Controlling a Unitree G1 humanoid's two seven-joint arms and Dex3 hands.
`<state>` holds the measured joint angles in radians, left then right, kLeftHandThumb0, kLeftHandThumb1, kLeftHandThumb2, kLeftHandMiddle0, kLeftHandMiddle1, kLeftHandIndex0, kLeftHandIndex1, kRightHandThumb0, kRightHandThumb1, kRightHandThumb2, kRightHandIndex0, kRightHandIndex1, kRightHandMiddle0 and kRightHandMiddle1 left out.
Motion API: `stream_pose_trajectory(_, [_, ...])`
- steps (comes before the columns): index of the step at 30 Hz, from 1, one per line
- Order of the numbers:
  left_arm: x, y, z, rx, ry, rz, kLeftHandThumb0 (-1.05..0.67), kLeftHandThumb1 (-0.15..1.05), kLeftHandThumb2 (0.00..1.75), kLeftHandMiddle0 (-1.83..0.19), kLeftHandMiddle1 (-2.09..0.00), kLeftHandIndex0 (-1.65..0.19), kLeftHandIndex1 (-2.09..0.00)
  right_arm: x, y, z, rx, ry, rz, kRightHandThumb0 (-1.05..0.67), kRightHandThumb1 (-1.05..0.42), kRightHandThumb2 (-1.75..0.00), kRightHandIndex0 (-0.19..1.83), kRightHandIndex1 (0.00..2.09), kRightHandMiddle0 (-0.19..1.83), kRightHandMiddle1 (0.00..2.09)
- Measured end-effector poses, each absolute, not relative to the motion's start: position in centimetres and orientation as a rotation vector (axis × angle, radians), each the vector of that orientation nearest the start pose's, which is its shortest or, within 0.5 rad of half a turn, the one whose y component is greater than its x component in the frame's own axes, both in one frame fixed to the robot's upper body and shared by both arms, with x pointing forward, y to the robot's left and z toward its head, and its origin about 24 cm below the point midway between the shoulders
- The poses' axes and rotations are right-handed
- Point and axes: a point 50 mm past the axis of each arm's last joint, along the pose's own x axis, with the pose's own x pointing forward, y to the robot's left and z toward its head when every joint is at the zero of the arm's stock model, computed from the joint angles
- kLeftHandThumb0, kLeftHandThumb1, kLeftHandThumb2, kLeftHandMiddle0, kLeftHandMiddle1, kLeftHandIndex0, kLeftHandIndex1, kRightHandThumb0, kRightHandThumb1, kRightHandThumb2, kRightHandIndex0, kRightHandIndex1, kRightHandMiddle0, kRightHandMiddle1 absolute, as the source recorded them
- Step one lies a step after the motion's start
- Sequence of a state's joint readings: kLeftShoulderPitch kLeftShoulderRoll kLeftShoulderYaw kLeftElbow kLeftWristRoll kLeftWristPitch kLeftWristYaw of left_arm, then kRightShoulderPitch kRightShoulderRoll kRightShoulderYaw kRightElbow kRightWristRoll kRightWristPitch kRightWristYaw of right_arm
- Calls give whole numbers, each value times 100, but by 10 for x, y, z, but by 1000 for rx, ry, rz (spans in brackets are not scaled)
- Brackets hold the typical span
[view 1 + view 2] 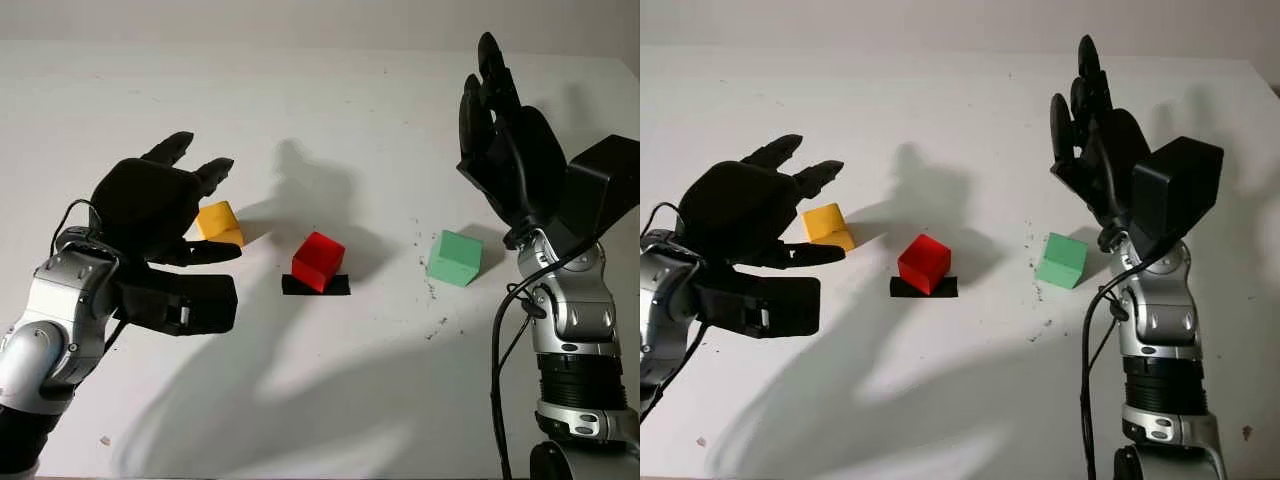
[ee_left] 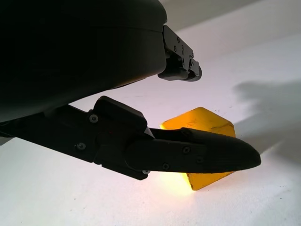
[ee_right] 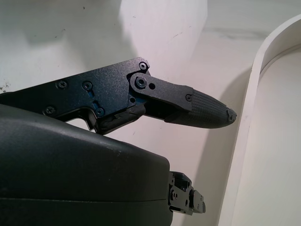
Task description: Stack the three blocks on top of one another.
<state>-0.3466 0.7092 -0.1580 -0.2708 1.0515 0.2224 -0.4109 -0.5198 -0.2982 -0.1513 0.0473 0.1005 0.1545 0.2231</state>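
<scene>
A yellow block [image 1: 220, 222] lies on the white table, left of centre. My left hand [image 1: 185, 205] hovers open just beside and above it, its thumb reaching in front of the block [image 2: 207, 136]. A red block [image 1: 318, 261] sits in the middle on a black tape patch [image 1: 316, 286]. A green block [image 1: 455, 257] lies to the right. My right hand [image 1: 495, 105] is raised above the table behind the green block, open and holding nothing.
The white table [image 1: 330, 120] stretches back to a pale wall. A curved white edge [image 3: 249, 117] runs past the right hand in the right wrist view. Small dark specks dot the surface near the green block.
</scene>
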Motion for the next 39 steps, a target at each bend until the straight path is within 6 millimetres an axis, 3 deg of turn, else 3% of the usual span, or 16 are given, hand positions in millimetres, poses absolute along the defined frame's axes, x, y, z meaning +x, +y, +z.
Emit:
stream_pose_trajectory(7, [291, 198, 185, 1763, -137, -6, -86, 105, 9, -13, -6, -43, -27, 331, -194, 183, -175, -323, 151, -69, -105, -70, -19, 0, -19, 0])
stream_pose_trajectory(9, [291, 197, 184, 1773, -136, -3, -86, 105, 10, -15, -6, -16, -95, 331, -194, 183, -174, -323, 151, -68, -105, -70, -19, 0, -19, 0])
stream_pose_trajectory(11, [292, 197, 182, 1783, -146, 12, -86, 105, 11, -19, -6, 0, -135, 331, -194, 183, -172, -323, 153, -68, -105, -71, -19, 0, -19, 0])
stream_pose_trajectory(16, [294, 196, 180, 1808, -175, 55, -84, 105, 13, -24, -6, 11, -166, 331, -194, 183, -169, -323, 155, -69, -105, -70, -19, 0, -19, 0])
stream_pose_trajectory(32, [294, 193, 179, 1921, -250, 90, -74, 105, 20, -37, -9, -10, -173, 331, -194, 183, -170, -323, 162, -68, -105, -70, -19, 0, -19, 0])
stream_pose_trajectory(39, [294, 193, 179, 1926, -246, 74, -74, 105, 20, -38, -8, -9, -171, 331, -193, 184, -173, -327, 163, -67, -105, -71, -19, 0, -19, 0])
